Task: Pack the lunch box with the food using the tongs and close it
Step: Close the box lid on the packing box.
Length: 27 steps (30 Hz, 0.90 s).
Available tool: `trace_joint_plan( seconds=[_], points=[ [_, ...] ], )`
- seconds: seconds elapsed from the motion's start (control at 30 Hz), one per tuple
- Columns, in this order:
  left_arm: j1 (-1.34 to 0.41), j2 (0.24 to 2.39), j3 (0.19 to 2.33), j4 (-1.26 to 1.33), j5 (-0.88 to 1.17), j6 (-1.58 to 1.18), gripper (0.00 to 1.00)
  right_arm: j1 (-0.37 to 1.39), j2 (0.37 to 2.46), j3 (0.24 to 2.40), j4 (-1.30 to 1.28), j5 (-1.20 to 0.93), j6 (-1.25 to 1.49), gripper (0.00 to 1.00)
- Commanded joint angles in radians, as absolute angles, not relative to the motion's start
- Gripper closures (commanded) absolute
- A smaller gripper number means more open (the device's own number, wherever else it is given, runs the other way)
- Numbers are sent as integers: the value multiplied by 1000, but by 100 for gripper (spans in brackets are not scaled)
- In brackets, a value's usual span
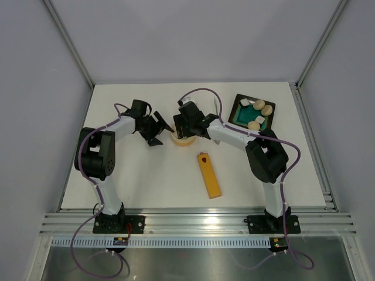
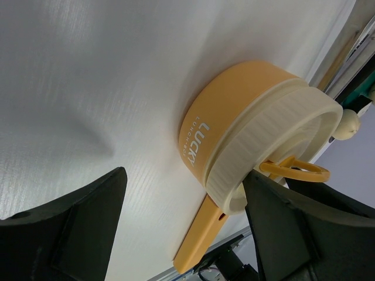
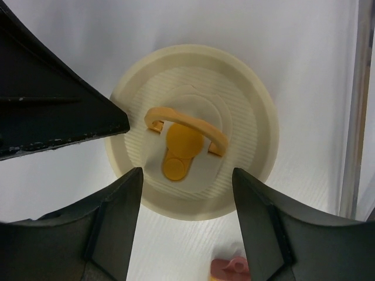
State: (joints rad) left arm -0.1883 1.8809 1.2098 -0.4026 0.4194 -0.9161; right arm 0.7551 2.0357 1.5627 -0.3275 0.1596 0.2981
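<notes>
**Lunch box** (image 2: 234,117): small round plastic bowl with an orange-yellow base lettered "LUCKY". It stands on the white bench (image 1: 146,175) between the two arms, carrying its ribbed cream round lid (image 3: 246,129). The lid's orange loop handle (image 3: 187,124) stands up.

**Left end effector** (image 2: 184,175): fingers spread wide, holding nothing. One finger is right beside the lid's edge; contact cannot be told.

**Right end effector** (image 3: 187,175): poised above the lid with fingers apart, gripping nothing.

**Food** (image 1: 266,109): cream ovals and white blocks lying in the black square tray with a green inside (image 1: 241,114), at the bench's far right.

**Small pinkish-red piece** (image 3: 231,266): on the bench near the lid.

**Long orange-yellow bar with a red dot** (image 1: 209,175): lies nearer the arm bases.
</notes>
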Motion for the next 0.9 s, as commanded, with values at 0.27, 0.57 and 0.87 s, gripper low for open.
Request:
trace_joint_plan(
  seconds=[0.27, 0.57, 0.87],
  points=[
    [-183, 1904, 1238, -462, 367, -890, 17, 693, 2085, 1713, -501, 5, 98, 35],
    [-183, 1898, 1239, -469, 367, -881, 17, 678, 2175, 1841, -566, -52, 61, 39],
    [-184, 1899, 1243, -471, 368, -879, 17, 678, 2210, 1917, -603, -34, 28, 46]
  ],
)
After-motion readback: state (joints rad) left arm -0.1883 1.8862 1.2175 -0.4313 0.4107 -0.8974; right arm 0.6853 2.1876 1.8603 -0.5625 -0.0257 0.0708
